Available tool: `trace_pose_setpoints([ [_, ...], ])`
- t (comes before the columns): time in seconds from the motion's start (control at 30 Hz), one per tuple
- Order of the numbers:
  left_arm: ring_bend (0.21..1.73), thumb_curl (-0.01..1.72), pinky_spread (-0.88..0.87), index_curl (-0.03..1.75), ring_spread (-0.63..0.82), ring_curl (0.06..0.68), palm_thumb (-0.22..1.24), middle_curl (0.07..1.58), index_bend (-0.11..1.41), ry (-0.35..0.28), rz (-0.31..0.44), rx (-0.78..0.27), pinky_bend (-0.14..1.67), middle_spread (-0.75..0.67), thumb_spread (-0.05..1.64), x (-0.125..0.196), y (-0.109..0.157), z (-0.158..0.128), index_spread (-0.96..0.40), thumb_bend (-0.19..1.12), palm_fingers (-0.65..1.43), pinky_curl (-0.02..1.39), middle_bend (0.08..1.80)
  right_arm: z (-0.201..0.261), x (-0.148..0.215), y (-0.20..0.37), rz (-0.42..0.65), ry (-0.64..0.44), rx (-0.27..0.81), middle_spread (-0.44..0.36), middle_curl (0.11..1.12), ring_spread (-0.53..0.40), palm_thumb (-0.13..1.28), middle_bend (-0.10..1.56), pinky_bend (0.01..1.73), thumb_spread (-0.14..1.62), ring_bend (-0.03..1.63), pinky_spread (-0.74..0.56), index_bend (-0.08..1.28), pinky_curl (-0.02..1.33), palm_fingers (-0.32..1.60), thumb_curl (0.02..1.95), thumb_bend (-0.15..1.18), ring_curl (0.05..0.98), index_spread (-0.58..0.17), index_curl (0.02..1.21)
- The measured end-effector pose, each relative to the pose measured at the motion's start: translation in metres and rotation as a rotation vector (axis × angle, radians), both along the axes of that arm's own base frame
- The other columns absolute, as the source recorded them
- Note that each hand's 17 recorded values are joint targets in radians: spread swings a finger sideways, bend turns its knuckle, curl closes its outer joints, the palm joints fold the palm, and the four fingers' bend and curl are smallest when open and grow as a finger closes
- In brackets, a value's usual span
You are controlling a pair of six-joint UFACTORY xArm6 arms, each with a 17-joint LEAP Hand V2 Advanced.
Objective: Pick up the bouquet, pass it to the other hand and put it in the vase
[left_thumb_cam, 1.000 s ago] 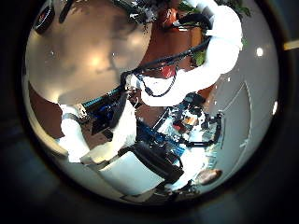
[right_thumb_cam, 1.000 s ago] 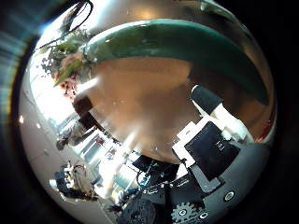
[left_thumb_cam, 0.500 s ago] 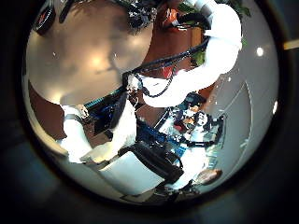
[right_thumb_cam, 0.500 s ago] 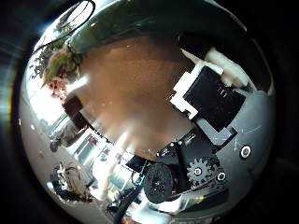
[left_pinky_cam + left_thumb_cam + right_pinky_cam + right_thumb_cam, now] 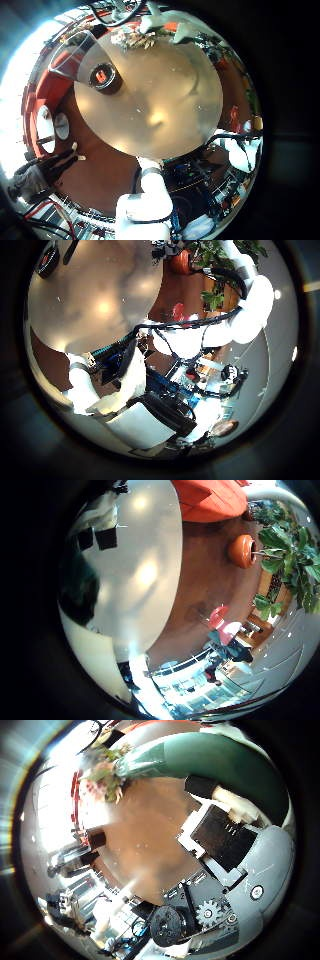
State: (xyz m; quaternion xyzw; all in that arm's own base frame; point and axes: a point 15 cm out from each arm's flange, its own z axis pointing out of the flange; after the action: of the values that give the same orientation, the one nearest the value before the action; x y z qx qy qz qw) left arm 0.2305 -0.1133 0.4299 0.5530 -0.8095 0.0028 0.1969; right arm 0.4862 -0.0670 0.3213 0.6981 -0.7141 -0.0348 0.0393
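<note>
In the left little finger side palm view the bouquet (image 5: pixel 133 39) lies at the far edge of the round table (image 5: pixel 170 100), with the right hand (image 5: pixel 172 24) right beside it. The vase (image 5: pixel 105 77) stands upright on the table, a short way from the bouquet. In the right thumb side palm view the bouquet (image 5: pixel 106 774) lies on the table ahead of the right hand's fingers (image 5: pixel 226 832), which are spread and hold nothing. The left hand (image 5: pixel 112 375) hangs over the table, away from the bouquet, its fingers relaxed and empty. The right arm (image 5: pixel 238 312) shows in the left thumb side palm view.
A potted plant (image 5: pixel 290 555) and a round seat (image 5: pixel 241 550) stand on the floor beyond the table. Two small round things (image 5: pixel 55 126) lie off the table's edge near the vase side.
The right palm view has shifted and the bouquet is larger and nearer in it: the right hand has moved toward the bouquet. In the left thumb view the right arm has swung further out.
</note>
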Motion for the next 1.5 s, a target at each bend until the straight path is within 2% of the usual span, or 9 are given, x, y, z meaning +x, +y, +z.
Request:
trace_pose_setpoints([
  [0.1,0.4,0.34,0.52,0.4,0.54,0.199,0.38,0.36,0.19,0.0,-0.002,-0.004,0.17,0.35,1.14,0.001,-0.001,0.001,0.04,-0.02,0.18,0.22,0.2,0.035,-0.006,-0.001,0.002,-0.073,0.023,-0.18,0.9,-0.224,1.18,1.29,1.41,0.91,1.41,-0.2,1.09,0.66,1.11,0.8,0.08,0.701,-0.336,0.96],
  [0.27,0.41,0.34,0.52,0.4,0.54,0.201,0.38,0.36,0.19,-0.007,0.012,-0.028,0.17,0.35,1.14,0.006,-0.001,0.004,0.04,-0.02,0.18,0.22,0.21,0.085,-0.017,0.008,-0.005,-0.197,0.179,-0.158,0.89,-0.216,1.18,1.32,1.4,0.91,1.42,-0.18,1.1,0.7,1.11,0.87,0.08,0.719,-0.31,0.97],
  [0.47,0.41,0.33,0.51,0.4,0.54,0.201,0.38,0.36,0.2,-0.01,0.039,-0.097,0.17,0.33,1.14,0.011,-0.009,0.008,0.04,-0.02,0.21,0.22,0.21,0.13,-0.037,0.014,-0.027,-0.282,0.397,-0.139,0.87,-0.207,1.18,1.34,1.37,0.89,1.44,-0.16,1.11,0.74,1.11,0.94,0.07,0.729,-0.285,0.98],
  [0.63,0.42,0.33,0.5,0.41,0.52,0.202,0.38,0.37,0.19,-0.019,0.076,-0.18,0.17,0.32,1.14,0.021,-0.006,0.011,0.05,-0.02,0.23,0.21,0.22,0.165,-0.048,0.019,-0.049,-0.352,0.634,-0.132,0.86,-0.204,1.17,1.35,1.35,0.89,1.44,-0.16,1.13,0.78,1.11,1.0,0.07,0.733,-0.273,0.98],
  [0.73,0.43,0.33,0.5,0.41,0.52,0.203,0.38,0.37,0.19,-0.072,0.117,-0.253,0.17,0.32,1.14,0.035,-0.004,0.017,0.06,-0.02,0.25,0.21,0.22,0.182,-0.066,0.026,-0.003,-0.354,0.778,-0.128,0.85,-0.202,1.16,1.36,1.33,0.88,1.44,-0.16,1.13,0.8,1.11,1.03,0.06,0.734,-0.268,0.98],
  [0.83,0.44,0.33,0.49,0.4,0.51,0.208,0.36,0.37,0.16,-0.102,0.128,-0.342,0.18,0.31,1.14,0.041,-0.011,0.024,0.07,-0.03,0.24,0.22,0.22,0.208,-0.084,0.04,0.057,-0.364,0.936,-0.126,0.84,-0.201,1.16,1.37,1.32,0.88,1.44,-0.16,1.13,0.82,1.11,1.06,0.06,0.736,-0.264,0.97],
  [1.0,0.5,0.31,0.49,0.35,0.51,0.223,0.28,0.37,0.13,-0.17,0.222,-0.544,0.23,0.34,1.12,0.064,-0.007,0.041,0.16,-0.04,0.19,0.25,0.23,0.247,-0.111,0.057,0.15,-0.392,1.168,-0.123,0.83,-0.2,1.15,1.38,1.3,0.87,1.44,-0.17,1.13,0.85,1.11,1.11,0.05,0.737,-0.258,0.97],
  [1.23,0.55,0.31,0.48,0.31,0.51,0.23,0.22,0.38,0.14,-0.184,0.285,-0.868,0.25,0.35,1.08,0.088,-0.023,0.07,0.2,-0.03,0.17,0.28,0.25,0.256,-0.147,0.106,0.307,-0.349,1.306,-0.121,0.82,-0.2,1.14,1.38,1.28,0.87,1.44,-0.17,1.14,0.9,1.11,1.19,0.06,0.739,-0.252,0.97],
  [1.5,0.59,0.31,0.48,0.28,0.51,0.232,0.2,0.38,0.14,-0.112,0.25,-1.247,0.28,0.36,1.04,0.096,-0.036,0.127,0.22,-0.03,0.14,0.3,0.27,0.247,-0.181,0.164,0.446,-0.285,1.357,-0.12,0.81,-0.2,1.13,1.39,1.26,0.87,1.45,-0.17,1.14,0.94,1.11,1.25,0.05,0.742,-0.249,0.96],
])
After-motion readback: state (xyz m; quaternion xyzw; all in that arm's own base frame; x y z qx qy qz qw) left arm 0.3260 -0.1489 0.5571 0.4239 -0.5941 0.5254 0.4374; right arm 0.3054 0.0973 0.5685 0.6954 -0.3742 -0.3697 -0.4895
